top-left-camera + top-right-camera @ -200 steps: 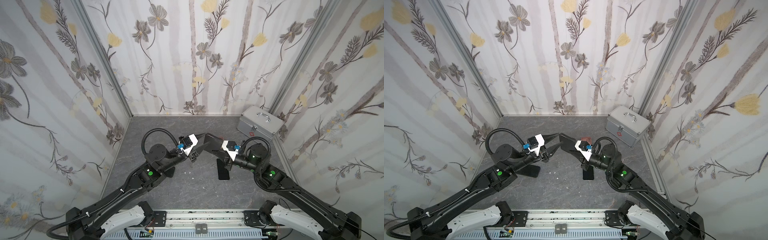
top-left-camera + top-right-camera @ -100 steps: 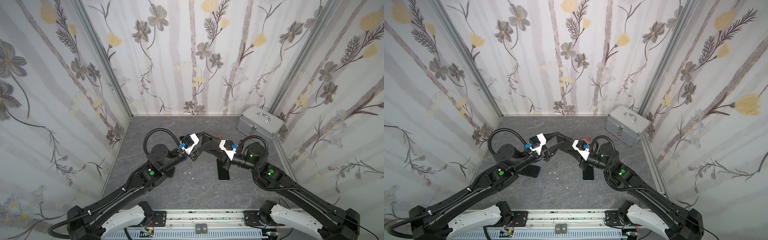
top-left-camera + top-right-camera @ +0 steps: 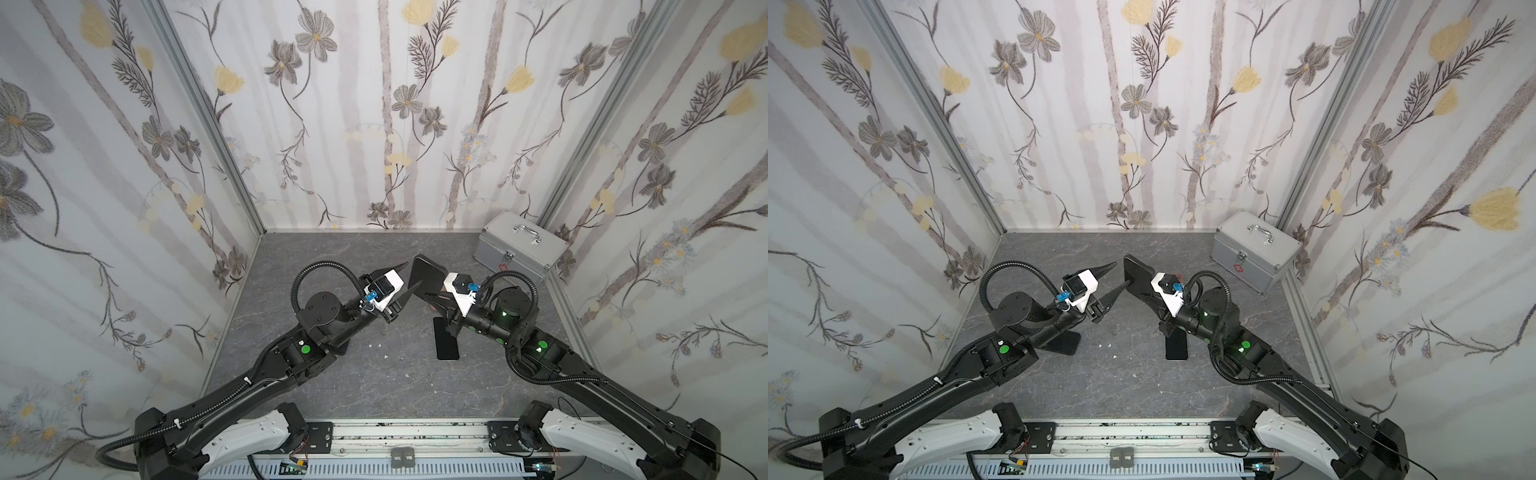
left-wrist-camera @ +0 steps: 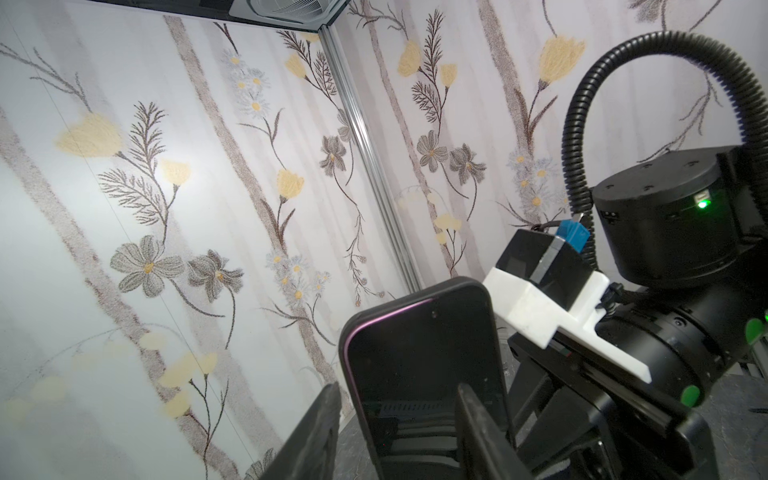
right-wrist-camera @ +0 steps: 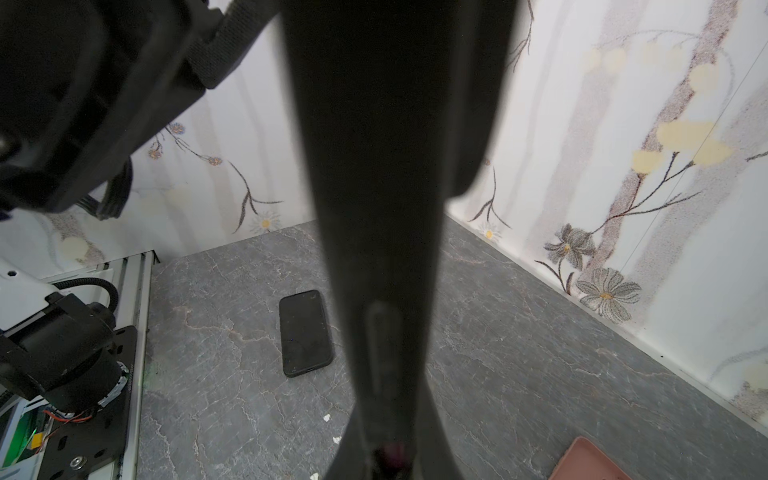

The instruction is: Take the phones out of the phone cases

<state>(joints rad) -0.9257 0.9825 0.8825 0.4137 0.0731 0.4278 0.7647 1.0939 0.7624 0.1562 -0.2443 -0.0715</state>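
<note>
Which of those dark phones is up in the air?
The phone clamped in the right fingers, raised between the arms. The other phones lie flat on the table.

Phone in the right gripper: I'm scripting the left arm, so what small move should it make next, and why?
Probably ease the left gripper forward over the phone's free end. The right gripper is shut on the cased phone, holding it up; the open left jaws only reach its edge, and a purple rim peeks from the case.
</note>
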